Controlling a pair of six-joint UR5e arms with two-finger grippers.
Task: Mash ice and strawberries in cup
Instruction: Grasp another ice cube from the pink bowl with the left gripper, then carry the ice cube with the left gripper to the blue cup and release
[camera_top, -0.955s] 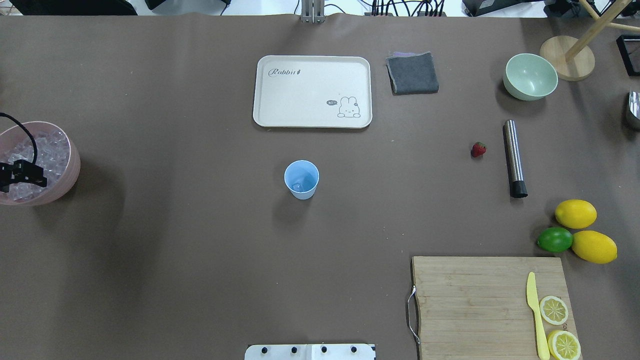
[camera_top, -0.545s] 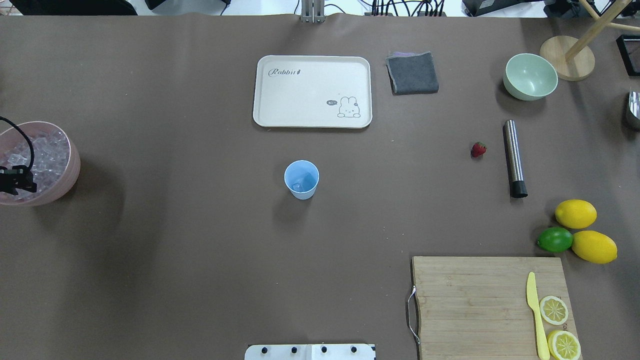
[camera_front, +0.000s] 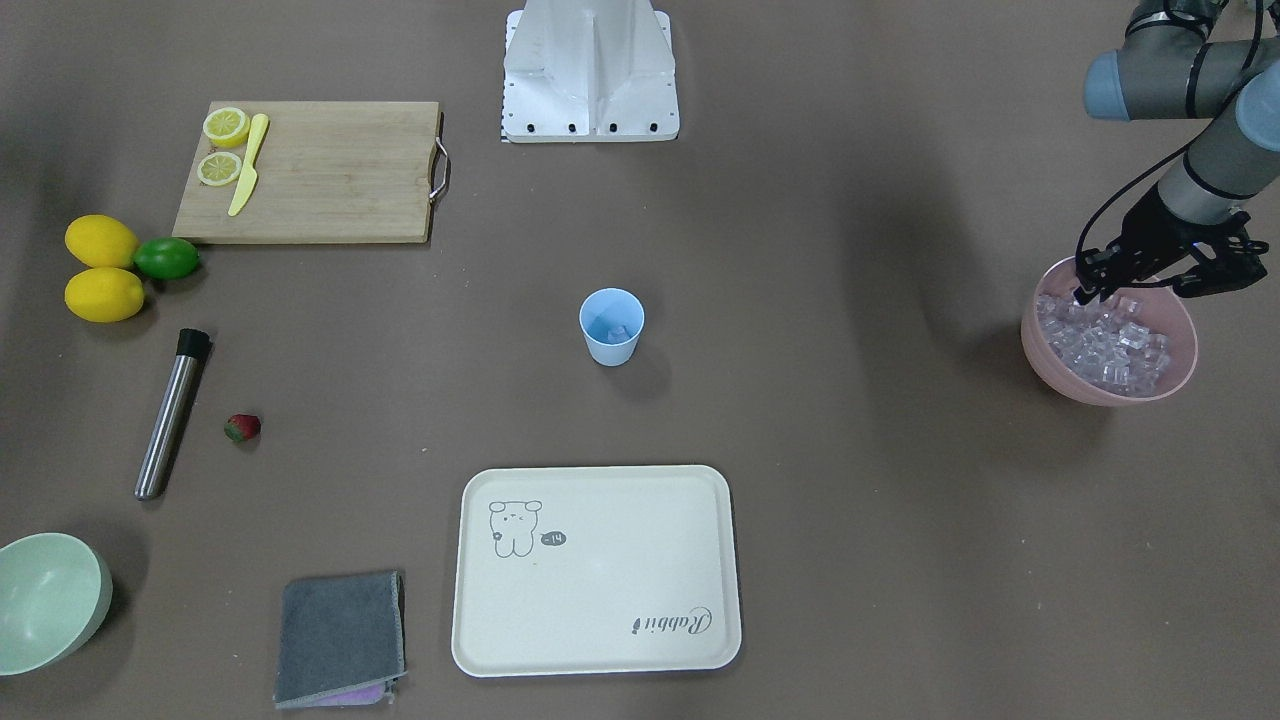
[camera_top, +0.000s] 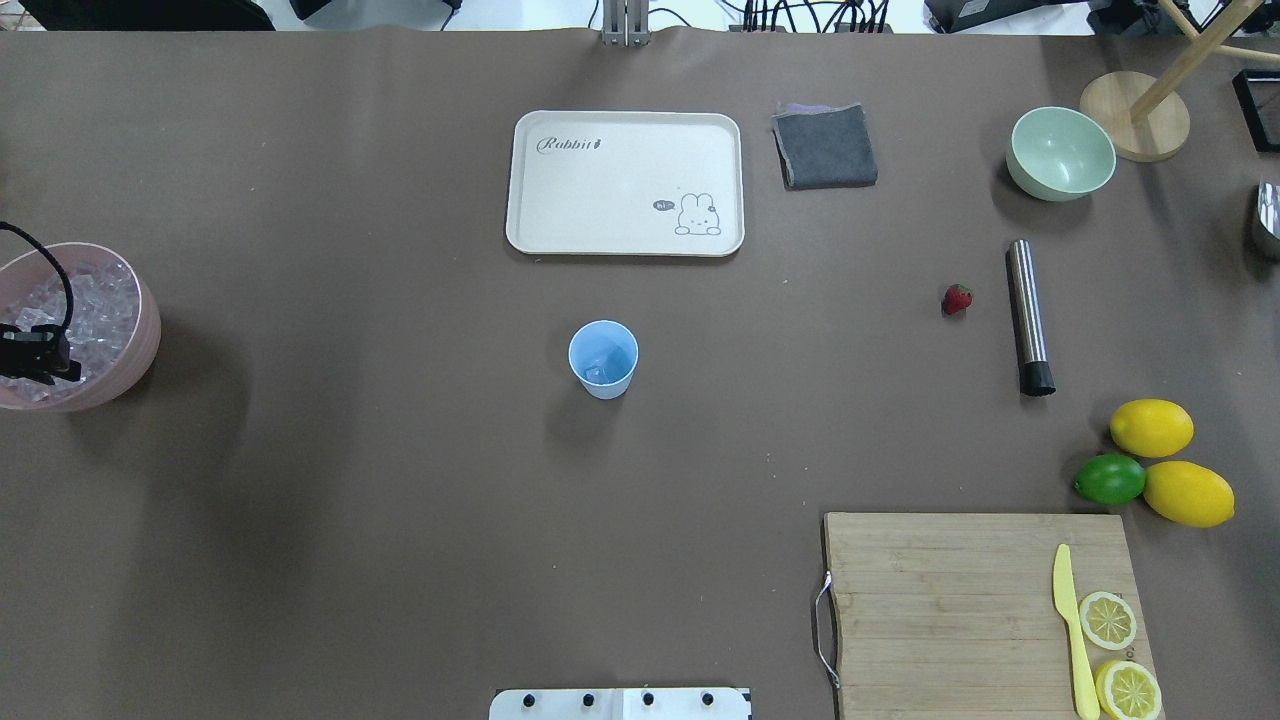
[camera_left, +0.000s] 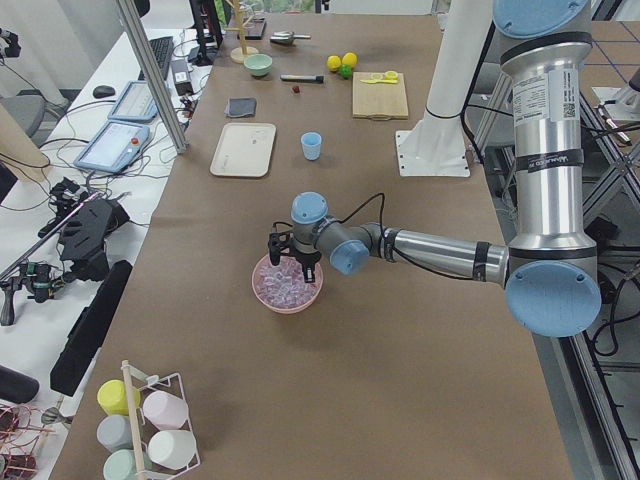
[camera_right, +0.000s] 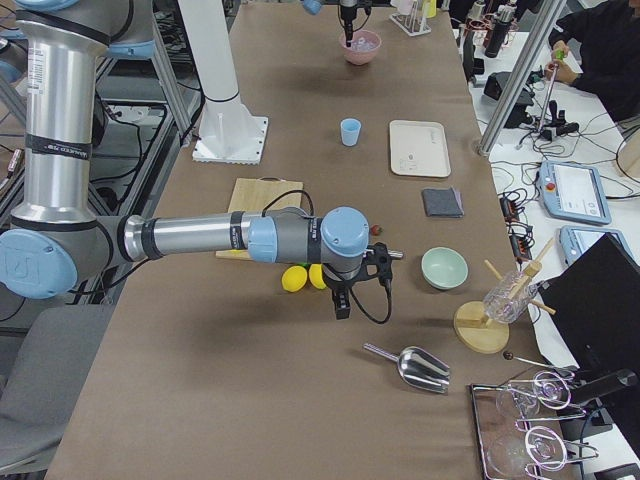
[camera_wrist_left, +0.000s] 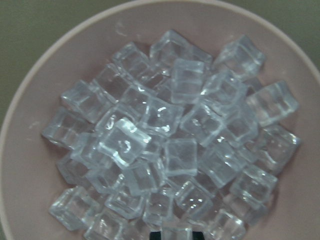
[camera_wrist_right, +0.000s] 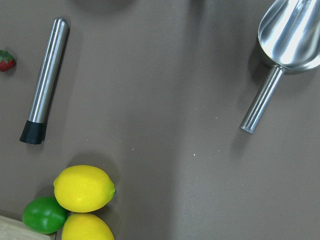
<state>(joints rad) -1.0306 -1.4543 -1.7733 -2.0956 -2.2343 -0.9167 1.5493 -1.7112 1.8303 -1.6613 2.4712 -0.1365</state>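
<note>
The light-blue cup (camera_top: 603, 358) (camera_front: 611, 326) stands mid-table with a clear ice cube or two in its bottom. Many more ice cubes (camera_wrist_left: 170, 145) (camera_front: 1105, 340) fill the pink bowl (camera_top: 145, 335) at the table's left end. My left gripper (camera_front: 1160, 285) (camera_top: 35, 352) hovers over that bowl's near rim, fingers closed on an ice cube. One red strawberry (camera_top: 957, 298) (camera_front: 243, 428) (camera_wrist_right: 6, 60) lies to the right, beside a steel muddler (camera_top: 1028, 315). My right gripper (camera_right: 340, 300) hangs above the table near the lemons; it is open.
A cream tray (camera_top: 625, 182), grey cloth (camera_top: 825, 146) and pale green bowl (camera_top: 1060, 152) sit at the far side. Two lemons (camera_top: 1150, 427) and a lime (camera_top: 1109, 479) lie by a cutting board (camera_top: 950, 610) with knife and lemon slices. A steel scoop (camera_wrist_right: 285, 45) lies at the right end.
My left gripper has closed over the pink bowl and now shows less in the overhead view. The cup, strawberry and muddler have not moved.
</note>
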